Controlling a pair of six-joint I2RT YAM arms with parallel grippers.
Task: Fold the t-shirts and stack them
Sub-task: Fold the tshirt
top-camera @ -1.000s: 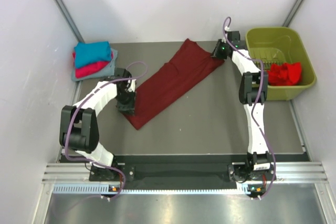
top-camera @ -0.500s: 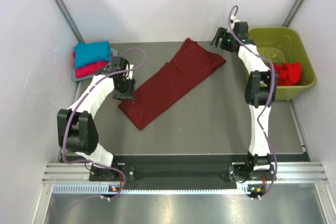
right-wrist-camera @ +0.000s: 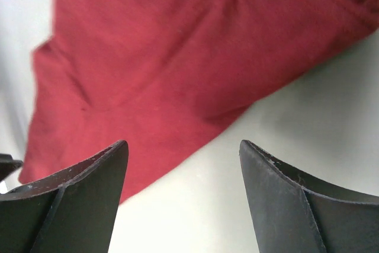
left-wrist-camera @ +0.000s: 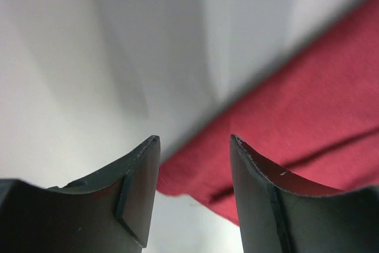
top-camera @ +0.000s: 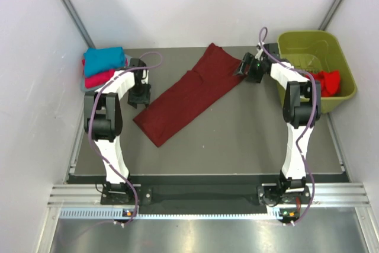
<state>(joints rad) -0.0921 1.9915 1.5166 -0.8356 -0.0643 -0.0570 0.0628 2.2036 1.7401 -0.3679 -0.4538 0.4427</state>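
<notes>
Mid-fold on the bench [top-camera: 237,128]: the dark maroon t-shirt [top-camera: 189,96] lay doubled into a long strip, running slantwise from left of the bench's middle up toward the middle of its far edge. We judged the lengthwise fold done and the crosswise fold next.

The left fingers [top-camera: 138,96] hung just beside the strip's near-left end, parted and holding nothing. Their wrist view showed the cloth's edge lying beyond the gap, not in it. The right fingers [top-camera: 243,67] stood at the strip's far-right corner, spread wider and also empty, with the maroon cloth on the bench beneath and ahead of them. Whether a tip brushed the cloth we could not tell.

The next move, as we read it, called for each pair of fingers to drop and pinch the cloth at its own end of the strip. They would then need to carry one end over the other so the edges met, without dragging the strip askew.

After that the bundle belonged on the stack at the far-left corner. There a teal shirt [top-camera: 104,60] sat on a pink-red shirt [top-camera: 98,78], with a pale grey-blue shirt [top-camera: 83,86] barely showing underneath. A bright red shirt [top-camera: 323,82] lay crumpled in the olive-green basket [top-camera: 308,42] at the far-right corner, not yet folded.
</notes>
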